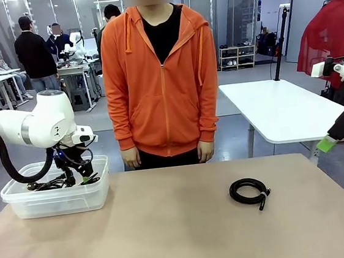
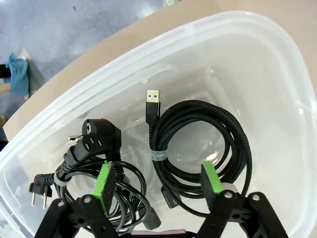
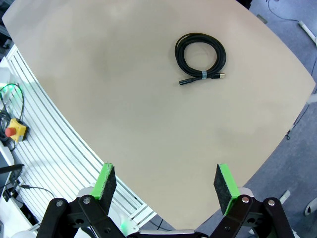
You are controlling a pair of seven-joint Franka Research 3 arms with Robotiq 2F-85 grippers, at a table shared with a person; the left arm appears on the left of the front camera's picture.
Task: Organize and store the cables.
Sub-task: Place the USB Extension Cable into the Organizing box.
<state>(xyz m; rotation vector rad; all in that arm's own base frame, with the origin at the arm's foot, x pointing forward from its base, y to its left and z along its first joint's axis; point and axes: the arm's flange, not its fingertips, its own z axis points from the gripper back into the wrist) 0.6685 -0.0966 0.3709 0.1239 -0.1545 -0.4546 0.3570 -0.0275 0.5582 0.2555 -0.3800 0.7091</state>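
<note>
Two cables [image 2: 159,136] inside clear bin [image 2: 257,64]

No words or numbers are clear enough to read. A small grey band [image 2: 158,155] is wrapped around the thick black cable [image 2: 198,108], and it has a few tiny light letters on it. They are too small and blurry to make out, and nothing else in the pictures has print that can be read.

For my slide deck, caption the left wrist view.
Open left gripper over USB cable and power cord in clear bin.
</note>
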